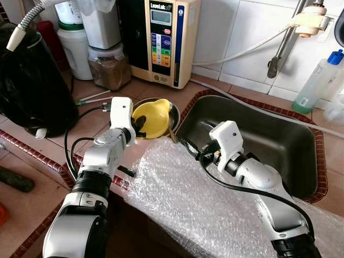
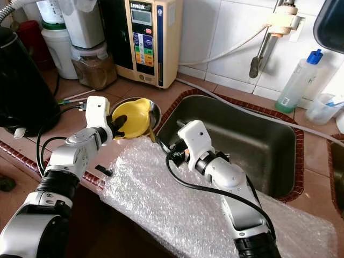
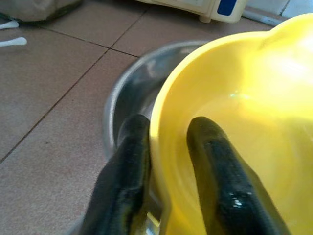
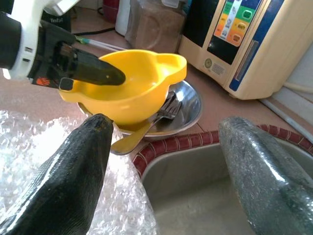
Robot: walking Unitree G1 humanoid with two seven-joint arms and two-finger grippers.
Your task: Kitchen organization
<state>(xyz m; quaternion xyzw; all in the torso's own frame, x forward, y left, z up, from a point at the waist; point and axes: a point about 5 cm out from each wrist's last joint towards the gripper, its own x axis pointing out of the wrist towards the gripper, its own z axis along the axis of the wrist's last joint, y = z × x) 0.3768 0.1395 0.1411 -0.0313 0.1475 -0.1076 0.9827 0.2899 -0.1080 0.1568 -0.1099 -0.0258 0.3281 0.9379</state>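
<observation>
Left gripper (image 1: 141,124) pinches 1 yellow bowl (image 1: 154,117) rim; right gripper (image 4: 166,161) spread wide.

Both arms are silver-grey with rounded, glossy shells, joined by black ribbed rings at the forearm. Each wrist ends in a boxy white housing. A black cable loops loosely from each wrist back along the arm. The left gripper (image 1: 141,124) has two long black fingers (image 3: 128,171), smooth and slightly shiny, with a small red-orange marking on the dark body behind them. The right gripper (image 4: 166,161) has the same black fingers, their surface finely speckled.
</observation>
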